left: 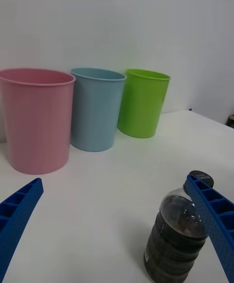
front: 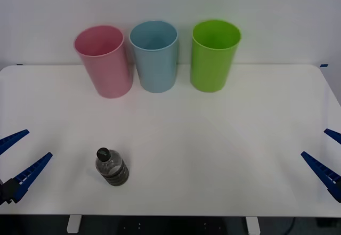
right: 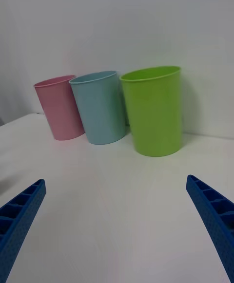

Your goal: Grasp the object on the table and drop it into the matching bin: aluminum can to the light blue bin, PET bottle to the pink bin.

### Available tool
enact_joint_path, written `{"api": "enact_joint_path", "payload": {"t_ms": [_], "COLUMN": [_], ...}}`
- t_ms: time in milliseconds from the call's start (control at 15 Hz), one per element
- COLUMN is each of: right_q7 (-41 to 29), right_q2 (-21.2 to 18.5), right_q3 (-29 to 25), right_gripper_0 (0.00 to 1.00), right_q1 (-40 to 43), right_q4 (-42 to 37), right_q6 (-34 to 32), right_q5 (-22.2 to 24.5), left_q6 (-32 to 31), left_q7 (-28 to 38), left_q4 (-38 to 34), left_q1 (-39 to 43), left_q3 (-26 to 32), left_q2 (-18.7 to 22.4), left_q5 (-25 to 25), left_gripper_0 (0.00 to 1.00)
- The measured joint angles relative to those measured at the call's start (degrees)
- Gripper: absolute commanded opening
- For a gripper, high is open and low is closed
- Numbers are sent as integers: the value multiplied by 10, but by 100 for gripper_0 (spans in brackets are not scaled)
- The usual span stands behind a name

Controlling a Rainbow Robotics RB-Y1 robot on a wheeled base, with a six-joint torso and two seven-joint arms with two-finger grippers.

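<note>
White wall rose behind the large white rectangular table (front: 213,139), whose far edge carried three tall tapered plastic bins in a row: the pink bin (front: 104,60) at the left, the light blue bin (front: 154,55) in the middle just beside it, and a bright green bin (front: 213,54) to the right, a little apart. From the front view, the small clear plastic PET bottle (front: 112,167) with a black cap and dark brownish lower half stood upright near the table's near-left part, well apart from the bins. That view put the left gripper (front: 25,147) at the left edge, its blue ribbed fingers spread wide and holding nothing, with the bottle off to its right. The right gripper (front: 315,147) sat at the far right edge, likewise spread and empty. Closer in, the left wrist view showed the bottle (left: 178,236) standing just behind one blue finger (left: 214,215), which overlapped its cap, while the pink bin (left: 36,117) loomed nearest. From the right wrist view, the green bin (right: 153,110) stood closest, the pink bin (right: 58,107) farthest, with bare tabletop between the parted fingers (right: 19,215).
</note>
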Motion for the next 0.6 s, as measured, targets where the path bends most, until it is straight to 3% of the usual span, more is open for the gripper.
{"api": "enact_joint_path", "payload": {"t_ms": [400,600], "right_q7": [0,0], "right_q2": [0,0], "right_q3": [0,0], "right_gripper_0": [100,100], "right_q1": [0,0], "right_q4": [0,0], "right_q6": [0,0], "right_q5": [0,0], "left_q6": [-3,-3], "left_q7": [1,1], "left_q4": [5,4], "left_q1": [-1,3], "left_q3": [-9,-21], "left_q2": [-19,-10], "left_q5": [12,26], "left_gripper_0": [100,100]}}
